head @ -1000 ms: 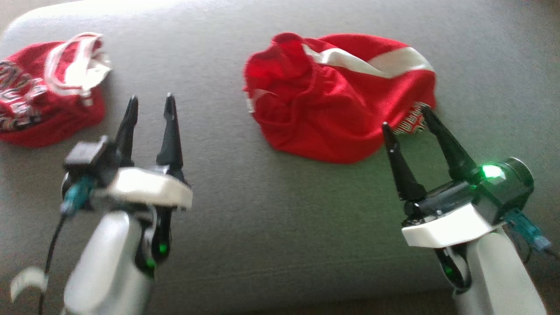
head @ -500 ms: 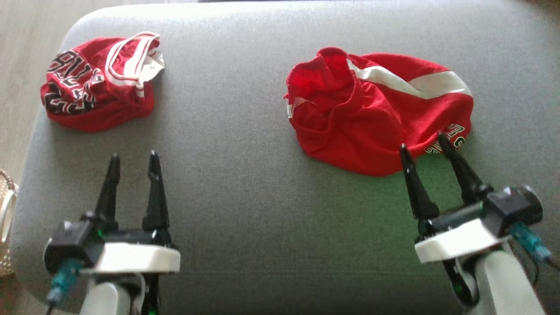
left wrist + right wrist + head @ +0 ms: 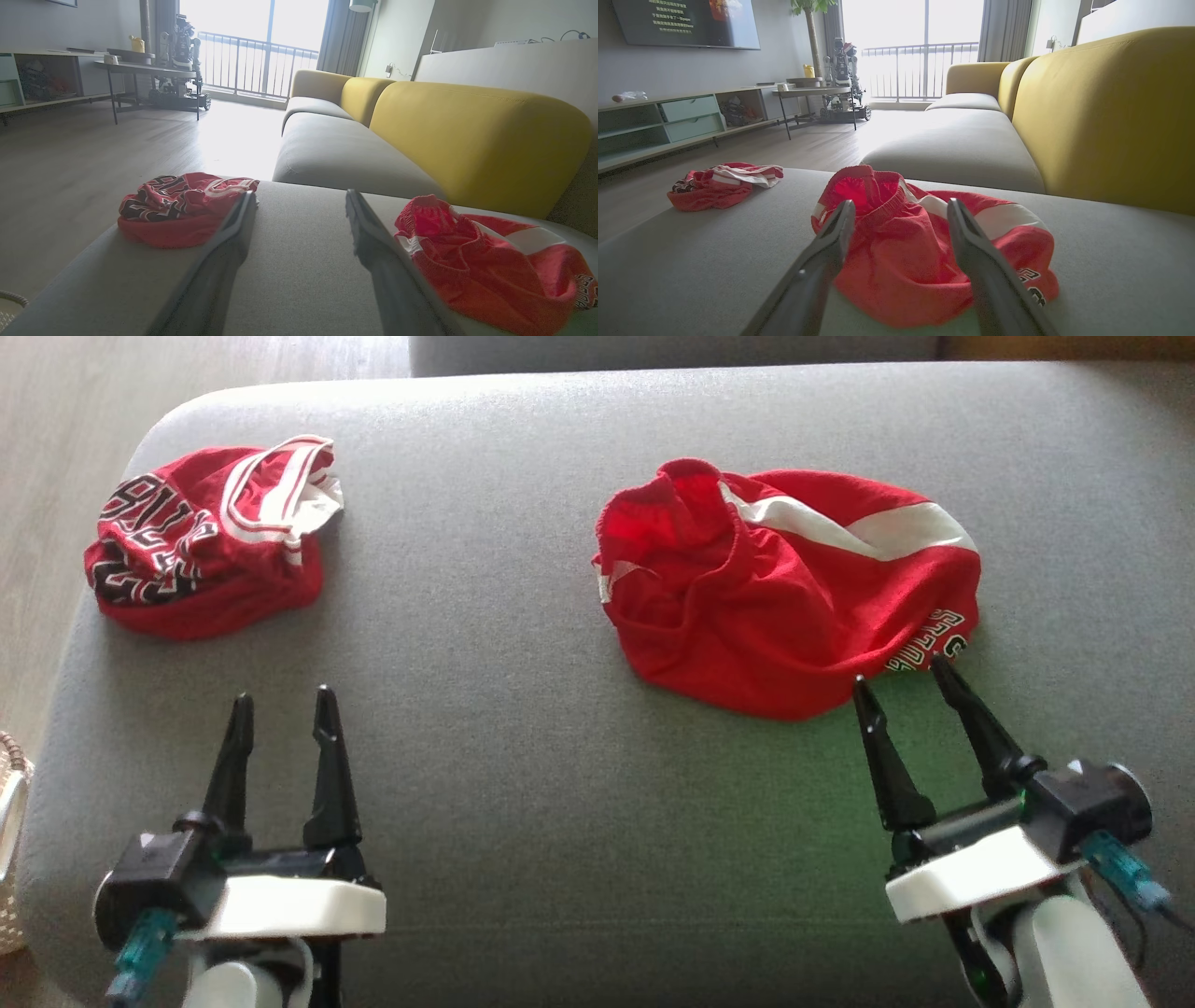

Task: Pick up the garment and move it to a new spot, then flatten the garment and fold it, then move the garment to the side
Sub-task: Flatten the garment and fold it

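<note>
Garment (image 3: 794, 607) just ahead of right end effector (image 3: 898, 670): red cloth, matt knit, smoother white stripe. Second garment (image 3: 201, 560) beyond left end effector (image 3: 283, 694): same matt red cloth w/ print. Cushion (image 3: 523, 728) under both: grey woven fabric, matt, slightly rough. Fingers (image 3: 329, 775): black matt plastic. Wrist shells (image 3: 289, 907): white plastic, slight gloss.

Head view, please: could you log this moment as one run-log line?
phase: pre-grasp | right gripper: open, tips at near edge of red garment | left gripper: open, over bare cushion | second garment: far left, untouched
</note>
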`<state>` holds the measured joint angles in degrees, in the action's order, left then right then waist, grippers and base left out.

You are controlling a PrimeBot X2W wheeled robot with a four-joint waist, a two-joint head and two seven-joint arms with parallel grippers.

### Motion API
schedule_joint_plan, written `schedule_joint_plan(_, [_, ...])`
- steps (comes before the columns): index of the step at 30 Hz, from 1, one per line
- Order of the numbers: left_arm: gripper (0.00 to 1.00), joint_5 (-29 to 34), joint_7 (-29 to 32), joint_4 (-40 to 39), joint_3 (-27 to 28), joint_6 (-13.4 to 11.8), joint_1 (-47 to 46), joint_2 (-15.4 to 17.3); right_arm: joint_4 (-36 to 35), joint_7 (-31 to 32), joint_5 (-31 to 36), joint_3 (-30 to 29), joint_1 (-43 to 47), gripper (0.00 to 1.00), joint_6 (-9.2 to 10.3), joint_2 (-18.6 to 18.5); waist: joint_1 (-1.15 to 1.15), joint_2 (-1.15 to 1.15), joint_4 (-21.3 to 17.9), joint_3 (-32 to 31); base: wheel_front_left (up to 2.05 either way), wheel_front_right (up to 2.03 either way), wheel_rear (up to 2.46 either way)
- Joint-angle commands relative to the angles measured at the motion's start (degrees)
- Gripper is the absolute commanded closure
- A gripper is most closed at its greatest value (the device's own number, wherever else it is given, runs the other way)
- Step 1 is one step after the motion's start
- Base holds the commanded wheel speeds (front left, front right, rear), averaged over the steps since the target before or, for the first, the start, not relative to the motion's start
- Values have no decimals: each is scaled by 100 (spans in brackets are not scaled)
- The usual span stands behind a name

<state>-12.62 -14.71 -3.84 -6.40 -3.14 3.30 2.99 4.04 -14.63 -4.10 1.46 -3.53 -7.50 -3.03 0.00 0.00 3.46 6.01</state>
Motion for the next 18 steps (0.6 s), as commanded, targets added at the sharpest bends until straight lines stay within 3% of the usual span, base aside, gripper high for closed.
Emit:
schedule_joint_plan(1, [0, 60, -29, -244, 203, -54, -108, -10, -158, -37, -17, 94, 19, 0, 1, 15, 0, 0, -15, -4, 0, 0, 0])
schedule_joint_plan(18, [0, 602, -29, -33, -17, -153, -36, -11, -157, -37, 28, 118, 68, 0, 1, 15, 0, 0, -69, -30, 0, 0, 0])
